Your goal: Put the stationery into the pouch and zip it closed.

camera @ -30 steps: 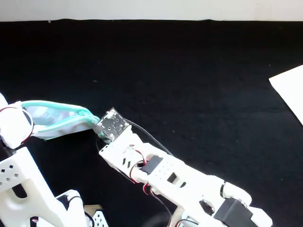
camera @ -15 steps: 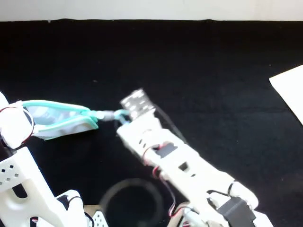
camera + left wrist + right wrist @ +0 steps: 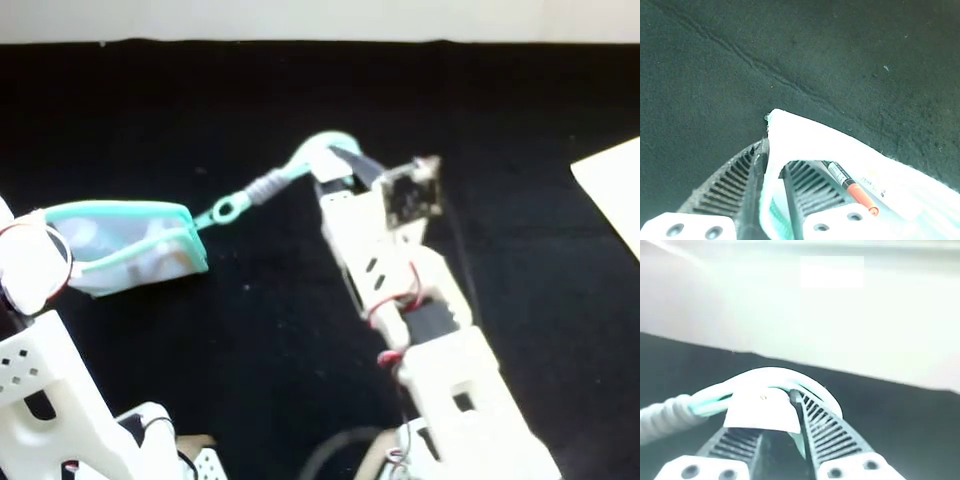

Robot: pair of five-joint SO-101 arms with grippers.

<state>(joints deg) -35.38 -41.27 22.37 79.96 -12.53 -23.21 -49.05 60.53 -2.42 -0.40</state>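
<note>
1. At the left edge of the black tabletop [image 3: 300,90], the left end effector [image 3: 774,159] is clamped tight on the left end of the pouch [image 3: 125,250], with the fabric pinched flat between its two fingers. If that bite is shallow, a tug from the other side could drag the fabric free.
2. The pouch lies on the tabletop just right of that grip, and its teal zip edge runs to its right corner. A pen [image 3: 852,186] shows through the wall, so stationery looks to be inside. I cannot tell whether the slider sits fully home at the corner. A gap there would leave the task unfinished.
3. From that corner a teal zip strap [image 3: 262,186] with a pale coiled section runs away and to the right, drawn nearly straight. With so little slack, more pull would likely load the pouch rather than the slider. That could slide the pouch or strain the strap.
4. Near the middle of the tabletop, well apart from the pouch, the right end effector [image 3: 338,165] is closed on the strap's far loop. The loop is thin and rounded, so it could slip out, or snag a finger on release and tow the pouch along.
5. A white sheet of paper [image 3: 612,190] lies at the right edge, well clear of the pouch and strap.
</note>
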